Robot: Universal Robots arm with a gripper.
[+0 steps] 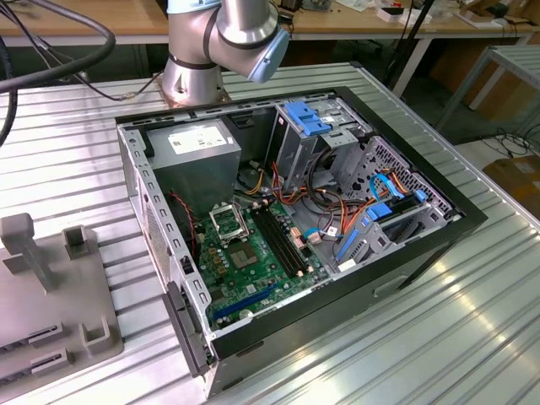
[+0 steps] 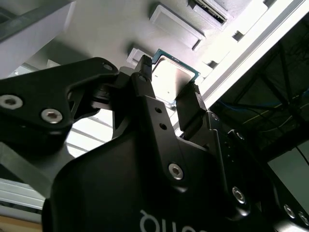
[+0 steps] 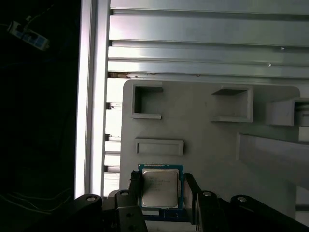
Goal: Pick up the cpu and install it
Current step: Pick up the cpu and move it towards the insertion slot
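Ribbed aluminium table (image 3: 91,96). Grey moulded plastic tray (image 3: 129,145). Thin square silvery cpu, green-edged (image 3: 160,186), held above the tray. My black claw (image 3: 162,193) sits astride it; grip: closed on it. Advice: stay square, press edges only.

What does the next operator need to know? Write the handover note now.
Gripper: set around the cpu; it is gripping.
Cpu: in the gripper's fingers, above the grey fixture, not in the computer.
Motherboard socket: inside the open case, not holding the cpu.
Done: gripper brought to the cpu.
Left: install not done.
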